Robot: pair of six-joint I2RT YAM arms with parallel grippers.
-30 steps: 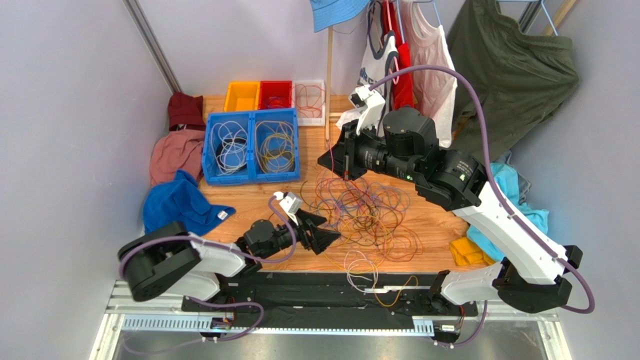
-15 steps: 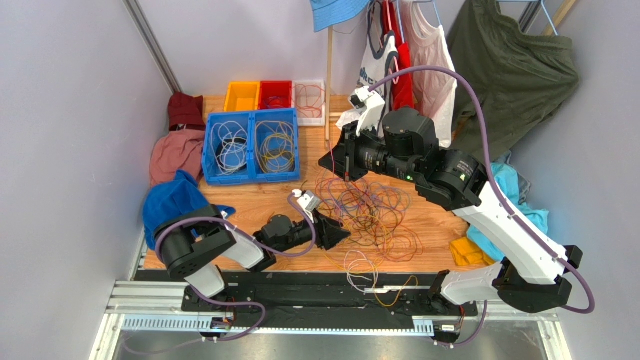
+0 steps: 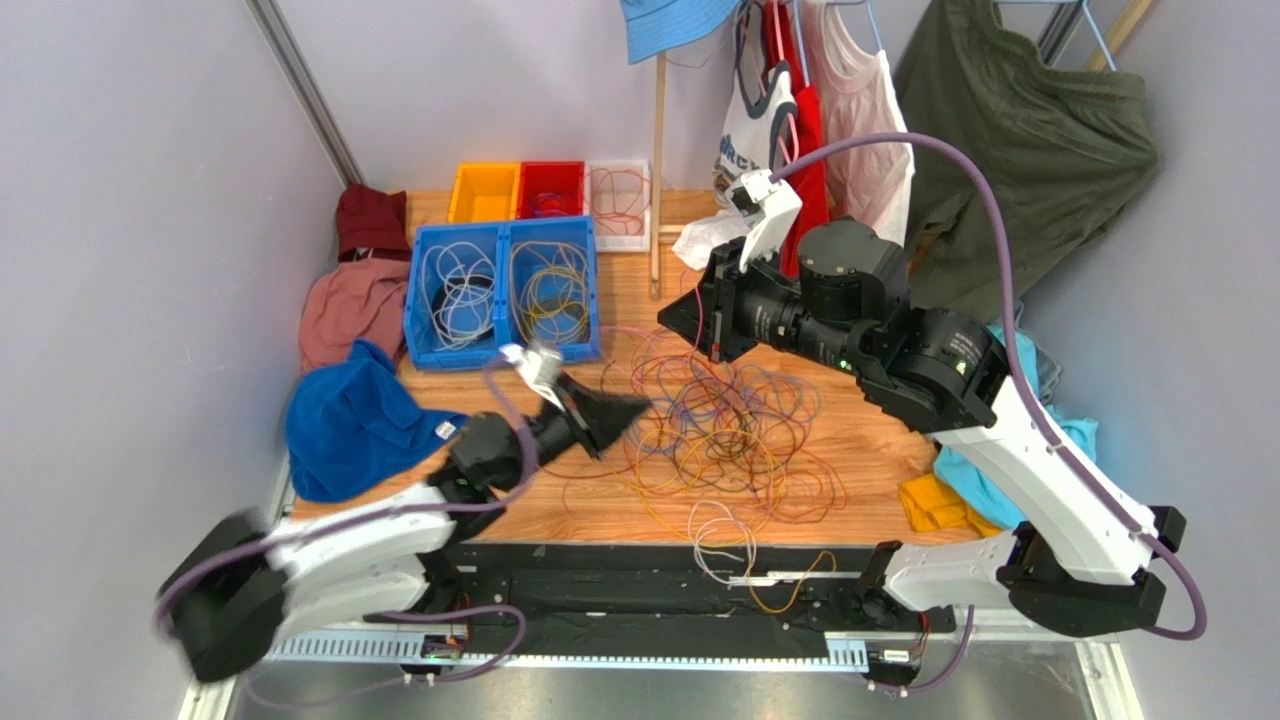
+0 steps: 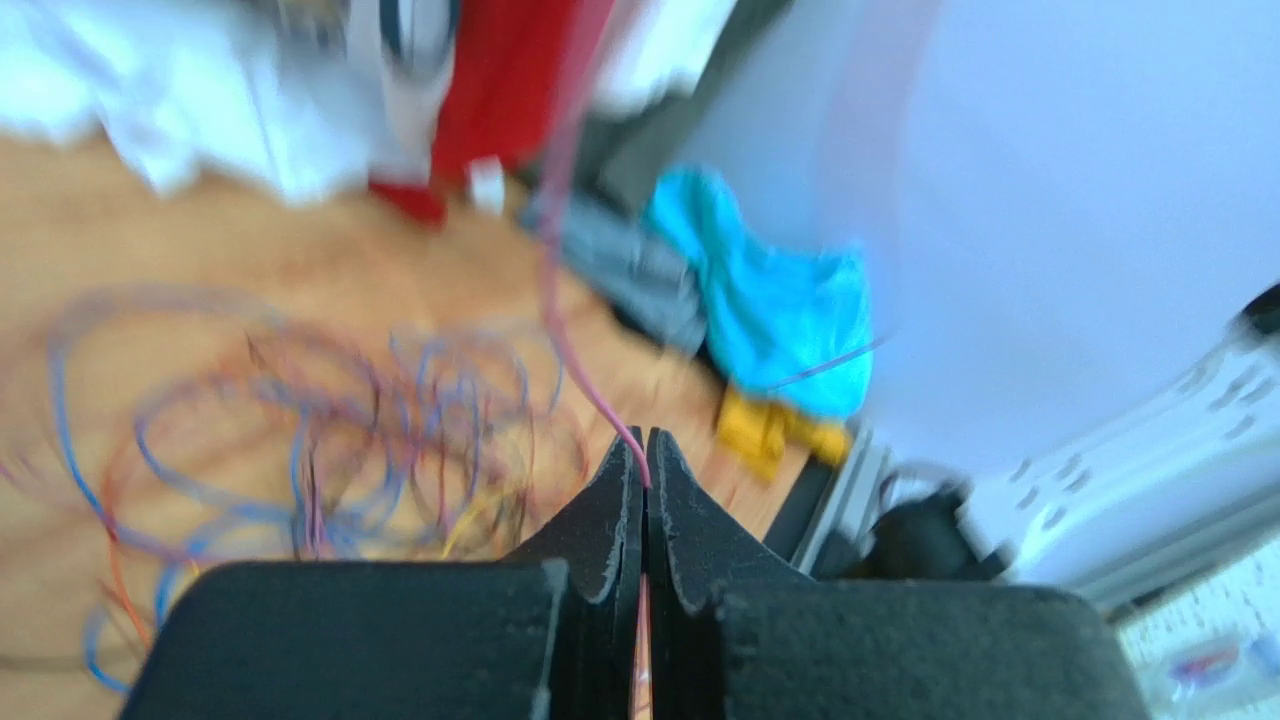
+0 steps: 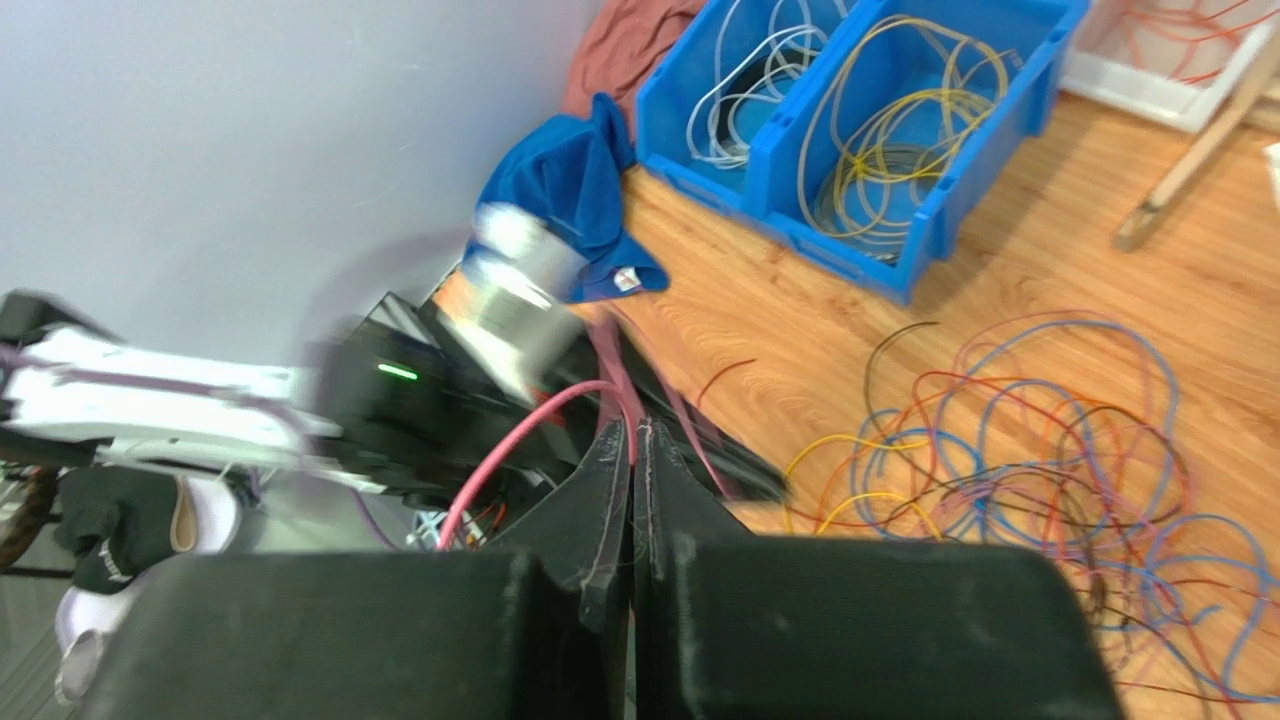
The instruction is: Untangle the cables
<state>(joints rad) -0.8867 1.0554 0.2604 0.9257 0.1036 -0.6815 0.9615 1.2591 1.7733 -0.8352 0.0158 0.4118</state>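
While left claw (image 4: 646, 438) and right claw (image 5: 628, 431) each clench a red cable (image 5: 504, 446), the cables (image 3: 736, 428) reach the table's (image 3: 601, 513) near edge

Table (image 3: 860, 455): pale wood, smooth, grained. Bin (image 3: 451, 357): blue plastic, glossy. Cloth (image 3: 353, 428): blue, matt, soft. Cables (image 3: 721, 428): smooth plastic sheathing. Left gripper (image 4: 645, 495), right gripper (image 5: 631, 480): black plastic, matt, grainy. Rail (image 3: 301, 645): ribbed grey metal.

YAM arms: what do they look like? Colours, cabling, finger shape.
The left arm and right arm have white shell links and black joint housings, each trailed by a purple-grey hose. The left gripper and right gripper are matte black with two wedge fingers tapering to a tip; a white camera block sits at each wrist.
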